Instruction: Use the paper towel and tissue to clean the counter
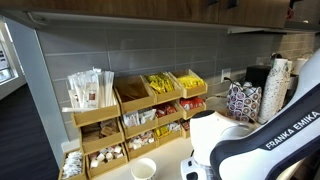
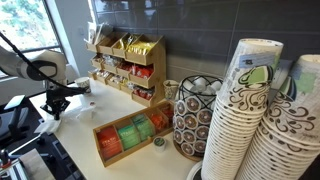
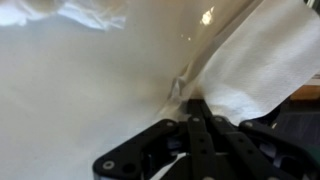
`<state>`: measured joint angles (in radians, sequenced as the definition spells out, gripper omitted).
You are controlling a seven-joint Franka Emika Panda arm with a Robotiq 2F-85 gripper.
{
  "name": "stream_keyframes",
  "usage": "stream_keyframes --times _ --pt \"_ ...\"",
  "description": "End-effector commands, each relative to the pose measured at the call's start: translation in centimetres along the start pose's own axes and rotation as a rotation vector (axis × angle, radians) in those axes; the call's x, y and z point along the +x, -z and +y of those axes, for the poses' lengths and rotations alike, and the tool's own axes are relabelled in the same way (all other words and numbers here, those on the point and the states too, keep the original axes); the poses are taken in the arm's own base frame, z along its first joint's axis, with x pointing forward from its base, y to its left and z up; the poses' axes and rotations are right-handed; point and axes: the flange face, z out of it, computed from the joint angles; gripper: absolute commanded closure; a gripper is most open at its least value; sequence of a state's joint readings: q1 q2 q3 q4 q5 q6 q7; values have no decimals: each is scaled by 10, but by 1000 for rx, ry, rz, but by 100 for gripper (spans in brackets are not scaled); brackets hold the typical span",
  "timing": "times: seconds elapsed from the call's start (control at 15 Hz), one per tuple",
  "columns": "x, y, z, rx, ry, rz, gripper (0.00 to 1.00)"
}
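White and smooth, the counter (image 3: 90, 100) is the biggest thing here. In an exterior view it runs past the wooden racks (image 2: 125, 62) and the tall stacks of paper cups (image 2: 240, 115).

Next comes the paper towel (image 3: 262, 70). It lies on the counter, in front of the gripper and off to the right side of the wrist view. Its long edge slants from the fingertips up to the top right corner. The bare counter lies the other way, toward the left of that view.

A smaller, crumpled white thing, likely the tissue (image 3: 85, 12), sits at the top left of the wrist view, well apart from the gripper.

The gripper (image 3: 193, 104) looks bigger than that. Its jaws are pressed tight together. They seem to pinch the near corner of the paper towel, where the paper puckers. There is only one arm to do the job. I think the next wipe must drag the towel sideways over the bare part.
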<state>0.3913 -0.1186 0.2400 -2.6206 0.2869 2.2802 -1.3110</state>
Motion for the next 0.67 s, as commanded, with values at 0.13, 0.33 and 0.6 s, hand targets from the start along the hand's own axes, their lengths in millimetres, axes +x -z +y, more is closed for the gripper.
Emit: stream_keyframes --times 0.13,0.33,0.6 --pt "36 -18 10 68 117 80 95" --pt "41 -14 22 23 100 122 96" --pt "25 0 38 -134 -9 135 96"
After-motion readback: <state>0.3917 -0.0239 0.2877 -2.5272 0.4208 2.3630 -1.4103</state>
